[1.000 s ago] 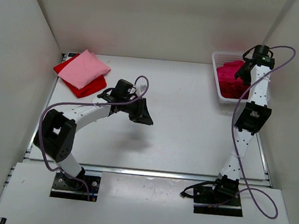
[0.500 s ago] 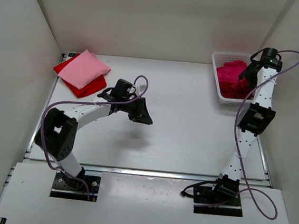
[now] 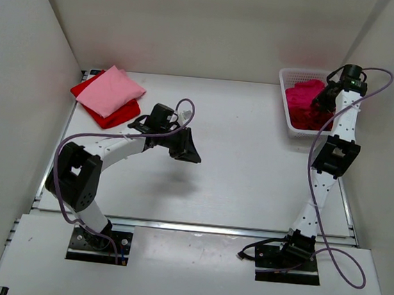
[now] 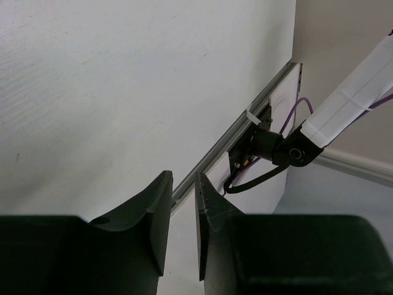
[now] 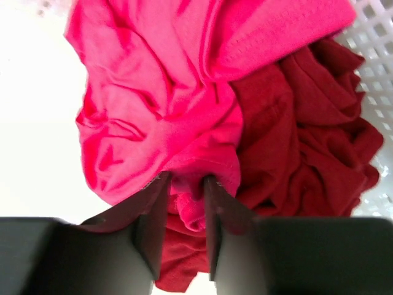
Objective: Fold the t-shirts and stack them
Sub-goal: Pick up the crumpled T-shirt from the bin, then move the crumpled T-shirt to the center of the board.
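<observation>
A folded light pink t-shirt [image 3: 115, 87] lies on a folded bright red t-shirt [image 3: 116, 117] at the far left of the table. A crumpled magenta t-shirt [image 3: 301, 95] and a dark red t-shirt [image 3: 304, 119] lie in the white lattice basket [image 3: 287, 76] at the far right. My right gripper [image 3: 321, 104] is down in the basket. In the right wrist view it [image 5: 186, 181] is shut on a fold of the magenta t-shirt [image 5: 153, 92], with the dark red t-shirt [image 5: 307, 141] beside and beneath. My left gripper [image 3: 189, 154] hovers over mid-table, partly open and empty [image 4: 184, 178].
White walls enclose the table on the left, back and right. The basket wall [image 5: 374, 37] is close to my right gripper. A metal rail [image 4: 245, 132] runs along the table's near edge, with the right arm's base [image 4: 270, 144] behind it.
My right wrist shifted a little over the basket, then dipped slightly toward the shirts. The left arm has barely moved.
</observation>
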Motion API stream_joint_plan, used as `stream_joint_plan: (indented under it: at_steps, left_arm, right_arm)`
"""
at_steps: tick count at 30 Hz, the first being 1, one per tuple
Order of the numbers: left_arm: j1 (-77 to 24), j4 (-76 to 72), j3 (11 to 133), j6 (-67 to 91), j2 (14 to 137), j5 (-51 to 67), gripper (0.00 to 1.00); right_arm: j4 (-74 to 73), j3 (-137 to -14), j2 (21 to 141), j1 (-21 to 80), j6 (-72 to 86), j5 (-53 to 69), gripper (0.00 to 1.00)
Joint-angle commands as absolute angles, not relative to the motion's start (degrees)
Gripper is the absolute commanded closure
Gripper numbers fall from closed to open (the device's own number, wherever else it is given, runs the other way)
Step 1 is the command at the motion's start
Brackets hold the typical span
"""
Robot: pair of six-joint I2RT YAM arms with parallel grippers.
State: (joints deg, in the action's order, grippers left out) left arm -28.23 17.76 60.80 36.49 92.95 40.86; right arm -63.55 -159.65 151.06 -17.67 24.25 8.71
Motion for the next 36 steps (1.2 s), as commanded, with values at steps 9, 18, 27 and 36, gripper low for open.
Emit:
stream_joint_plan:
  at_steps: [9, 18, 27, 36]
  left_arm:
    - [-28.7, 21.6, 67.0, 34.3, 92.1, 39.9, 0.68]
    - [-26.5, 20.0, 78.9, 41.3, 92.5, 35.9, 0.63]
    - [-18.6, 13.4, 72.3, 53.3, 81.7, 36.5, 0.61]
    - [-14.3, 19.5, 77.5, 49.6, 79.0, 34.9, 0.61]
  right_arm:
    - [-52.6, -161.4, 139.1, -16.3, 26.3, 9.6, 1.0]
    - [-51.8, -161.7, 120.7, -17.8, 24.7, 14.8, 1.0]
    - [-50.8, -159.1, 105.0, -16.6, 25.4, 28.5, 1.0]
    - [-45.4, -153.3, 89.3, -1.7, 25.5, 32.8, 1.0]
